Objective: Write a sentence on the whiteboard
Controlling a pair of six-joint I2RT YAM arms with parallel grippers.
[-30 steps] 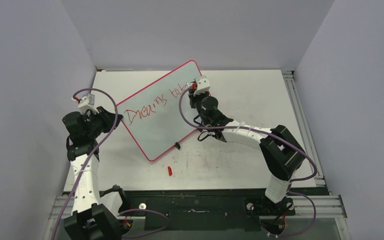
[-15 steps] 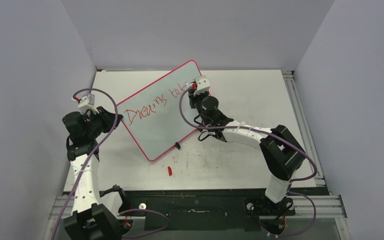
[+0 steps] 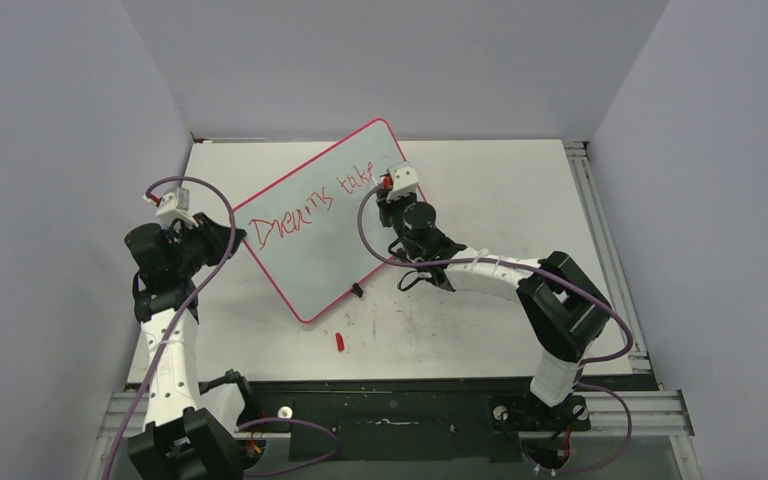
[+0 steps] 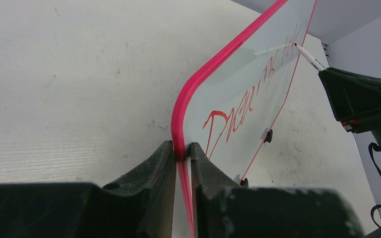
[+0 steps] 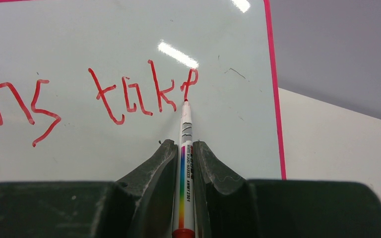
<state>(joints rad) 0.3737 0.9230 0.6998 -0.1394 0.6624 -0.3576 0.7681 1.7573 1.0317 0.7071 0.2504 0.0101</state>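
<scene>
Surface of the whiteboard (image 5: 79, 39) is glossy and smooth, with glare spots; its rim is bright pink and looks plastic. The marker (image 5: 186, 129) is smooth white plastic with a shiny printed label. My right gripper (image 5: 182, 144) and left gripper (image 4: 180, 146) are matt black plastic, grainy. The table (image 4: 54, 74) is matt white, scuffed and faintly stained.

whiteboard (image 3: 305, 265): red handwritten words are reading "Dreams take", final letter looking only half-formed in the right wrist view | marker (image 5: 185, 166): small print is running along the rainbow-striped barrel, too fine to read
</scene>
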